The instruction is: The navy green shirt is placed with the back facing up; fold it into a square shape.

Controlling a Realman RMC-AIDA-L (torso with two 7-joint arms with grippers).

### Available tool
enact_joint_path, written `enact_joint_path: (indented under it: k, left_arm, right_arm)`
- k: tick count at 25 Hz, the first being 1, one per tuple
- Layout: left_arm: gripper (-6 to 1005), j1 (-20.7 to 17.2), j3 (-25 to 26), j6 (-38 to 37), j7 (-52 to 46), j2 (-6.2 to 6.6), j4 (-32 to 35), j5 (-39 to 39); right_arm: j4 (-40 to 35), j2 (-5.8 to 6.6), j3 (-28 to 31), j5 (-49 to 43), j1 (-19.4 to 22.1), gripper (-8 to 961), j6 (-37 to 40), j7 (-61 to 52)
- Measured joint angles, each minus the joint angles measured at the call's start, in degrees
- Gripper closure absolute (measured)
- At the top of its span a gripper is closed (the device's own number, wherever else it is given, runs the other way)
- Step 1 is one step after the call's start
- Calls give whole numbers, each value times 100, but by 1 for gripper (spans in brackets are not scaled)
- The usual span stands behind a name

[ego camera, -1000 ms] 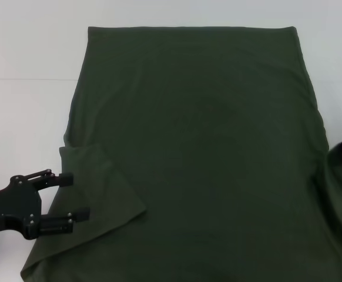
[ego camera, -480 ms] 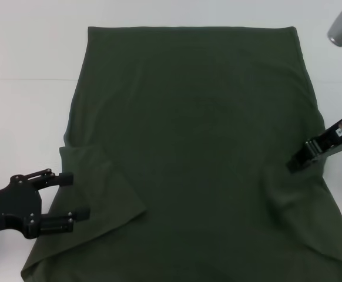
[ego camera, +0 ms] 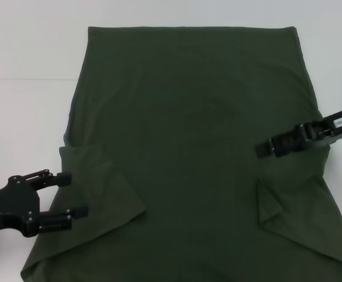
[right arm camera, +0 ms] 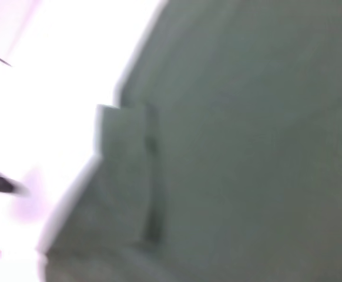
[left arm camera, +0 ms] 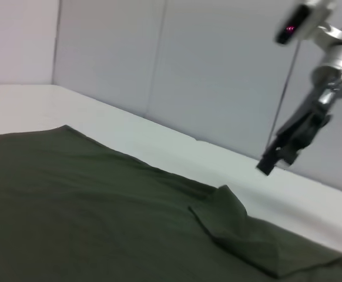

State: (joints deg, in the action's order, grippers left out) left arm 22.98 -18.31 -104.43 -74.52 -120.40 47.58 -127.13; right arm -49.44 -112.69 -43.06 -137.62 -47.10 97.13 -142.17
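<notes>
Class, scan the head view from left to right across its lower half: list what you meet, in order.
Left end effector → folded-in left sleeve → plain middle of the navy green shirt → right end effector → folded-in right sleeve.

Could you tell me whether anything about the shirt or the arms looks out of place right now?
Nothing stands out. The navy green shirt lies flat, plain side up, both sleeves folded inward. The left gripper sits with open jaws by the left sleeve; the right gripper is over the right side.
</notes>
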Motion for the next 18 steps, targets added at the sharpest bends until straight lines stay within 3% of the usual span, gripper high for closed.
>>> enact_joint_path:
  k: [4,8,11,18]
  left_arm:
    - [131,32,165,-45,-623,47,-30,8]
    - [131,48,219,-108,-1265,104,-64,9]
    - [131,46,220,-210,-1652,134,-78,-14]
    - [133,53,231,-455,-4337,359,213,-600]
  right_arm:
    - [98,77,553,1224,682,270,369,782]
    - [852,199,837,2214,1351,230,689,2019]
    - [1428,276,916,2375,1691,166,759,2944]
    - [1626,274,899,2185,2221,28,838,4259]
